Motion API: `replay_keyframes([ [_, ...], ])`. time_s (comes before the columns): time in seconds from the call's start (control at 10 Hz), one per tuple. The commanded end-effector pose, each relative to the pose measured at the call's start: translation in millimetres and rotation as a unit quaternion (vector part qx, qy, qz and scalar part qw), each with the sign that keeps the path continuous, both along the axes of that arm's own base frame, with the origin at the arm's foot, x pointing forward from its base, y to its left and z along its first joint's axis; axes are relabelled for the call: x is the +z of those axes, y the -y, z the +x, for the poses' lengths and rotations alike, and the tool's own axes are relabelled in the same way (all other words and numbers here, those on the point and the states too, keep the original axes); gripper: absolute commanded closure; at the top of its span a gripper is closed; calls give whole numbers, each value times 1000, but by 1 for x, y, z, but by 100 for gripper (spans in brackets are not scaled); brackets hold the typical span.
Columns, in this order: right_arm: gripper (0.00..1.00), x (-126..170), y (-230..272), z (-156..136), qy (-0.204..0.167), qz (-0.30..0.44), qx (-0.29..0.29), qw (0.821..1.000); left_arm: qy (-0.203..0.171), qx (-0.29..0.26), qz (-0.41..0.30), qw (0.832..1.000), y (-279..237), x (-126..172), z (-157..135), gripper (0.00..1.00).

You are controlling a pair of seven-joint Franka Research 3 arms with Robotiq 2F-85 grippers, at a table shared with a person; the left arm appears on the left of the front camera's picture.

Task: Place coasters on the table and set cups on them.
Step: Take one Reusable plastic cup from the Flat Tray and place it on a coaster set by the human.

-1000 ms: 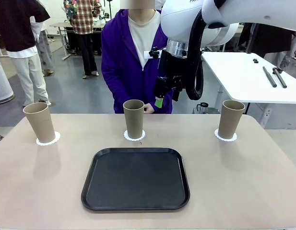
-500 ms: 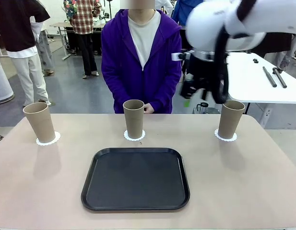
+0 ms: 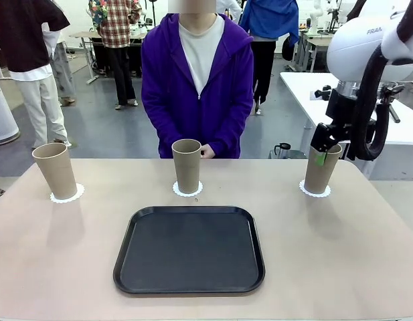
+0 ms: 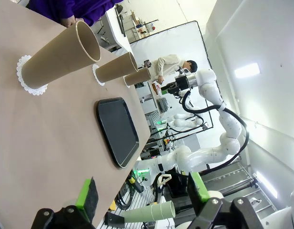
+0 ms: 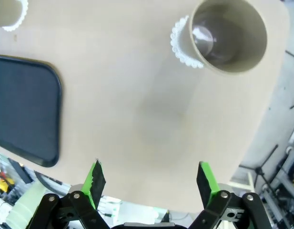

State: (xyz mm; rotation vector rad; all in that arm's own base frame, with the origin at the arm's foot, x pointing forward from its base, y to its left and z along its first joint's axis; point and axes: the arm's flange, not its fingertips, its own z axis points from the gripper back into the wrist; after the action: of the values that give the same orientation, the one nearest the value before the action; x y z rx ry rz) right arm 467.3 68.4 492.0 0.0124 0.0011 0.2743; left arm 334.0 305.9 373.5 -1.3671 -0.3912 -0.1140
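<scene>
Front view: three cups (image 3: pixel 187 165) stand upright, each on a coaster (image 3: pixel 187 190), in a row along the far side of the table (image 3: pixel 59 254), behind a black tray (image 3: pixel 189 249). Right gripper (image 3: pixel 323 148) hangs spread, empty, on the near side of the right cup (image 3: pixel 322 166); left gripper (image 4: pixel 142 195) is likewise spread and empty.

Front view faced the person across the table (image 3: pixel 367 267); right wrist looked straight down; both showed the tray (image 3: pixel 189 249).
</scene>
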Motion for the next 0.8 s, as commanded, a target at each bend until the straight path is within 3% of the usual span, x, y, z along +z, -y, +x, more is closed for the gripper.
replay_keyframes([
  [0.0,0,0,-3,10,9,2,14,1000,1,1,1,1000,-1,3,-1,0],
  [0.2,0,1,0,-2,1,0,0,1000,1,1,1,1000,-1,3,-1,0],
  [0.3,0,13,10,-6,-31,140,40,989,1,1,1,1000,-1,3,-1,0],
  [0.5,0,11,85,-8,-87,353,-4,931,1,1,1,1000,-1,3,-1,0],
  [0.7,0,-7,155,-30,-85,486,-39,869,1,1,1,1000,-1,3,-1,0],
])
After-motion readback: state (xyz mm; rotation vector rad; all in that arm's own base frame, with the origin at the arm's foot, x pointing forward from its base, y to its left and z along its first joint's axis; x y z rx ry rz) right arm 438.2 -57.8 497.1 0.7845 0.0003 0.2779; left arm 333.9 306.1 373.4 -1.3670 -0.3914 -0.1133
